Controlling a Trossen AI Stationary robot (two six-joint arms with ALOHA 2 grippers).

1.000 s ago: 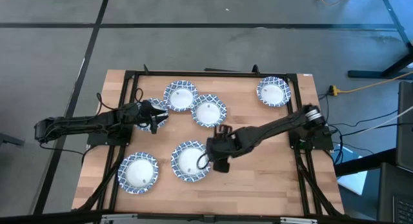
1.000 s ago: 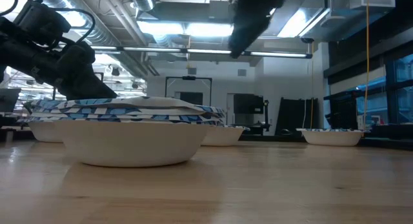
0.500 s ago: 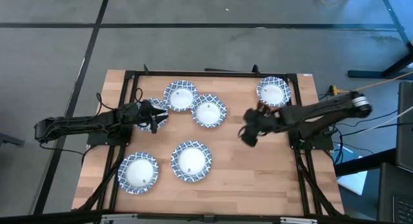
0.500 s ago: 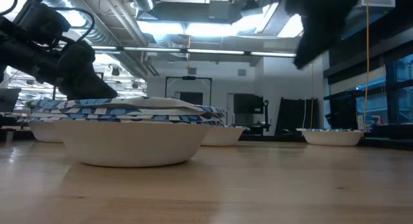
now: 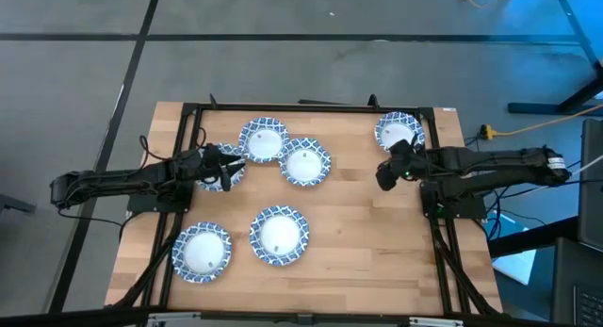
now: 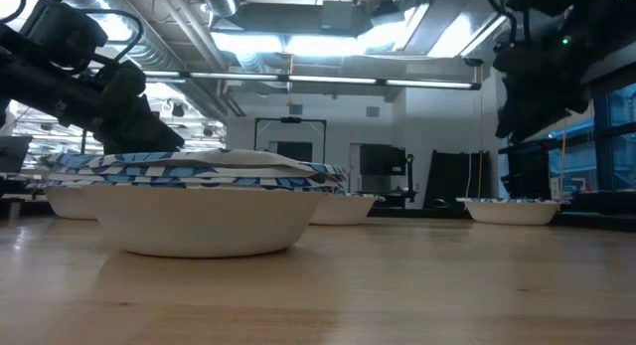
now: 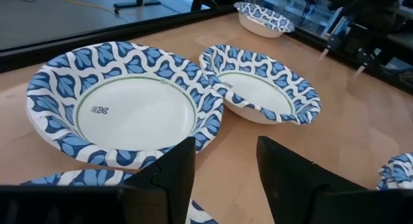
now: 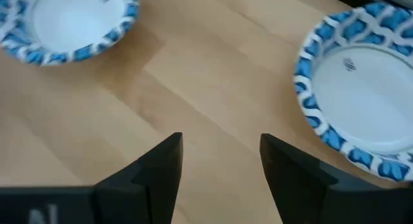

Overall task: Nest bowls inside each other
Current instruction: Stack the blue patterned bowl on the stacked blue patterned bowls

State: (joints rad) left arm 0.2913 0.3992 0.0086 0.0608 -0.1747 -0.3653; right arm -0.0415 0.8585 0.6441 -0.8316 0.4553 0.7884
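1. We count six spots with bowls on the wooden table (image 5: 377, 242), and every bowl we can see into shows only its bare white centre.
2. At the far right corner sits one bowl (image 5: 399, 134) on its own.
3. Near the far middle, two bowls sit with rims touching or overlapping: one farther back (image 5: 263, 139) and one nearer the centre (image 5: 304, 162).
4. At the left edge, a fourth bowl (image 5: 220, 167) lies mostly covered by the left gripper (image 5: 226, 170); its rim shows beneath the gripper in the left wrist view. The fingers (image 7: 169, 175) are spread apart with a clear gap between them, holding nothing.
5. Along the near side sit two more: a left front bowl (image 5: 202, 252) and a middle front bowl (image 5: 279, 235). In the low view the closest bowl (image 6: 199, 206) shows several patterned rims layered together, so it looks like a nested stack.
6. The right gripper (image 5: 386, 174) hangs over bare wood just beside the far-right bowl; its fingers (image 8: 155, 169) are parted and carry nothing.
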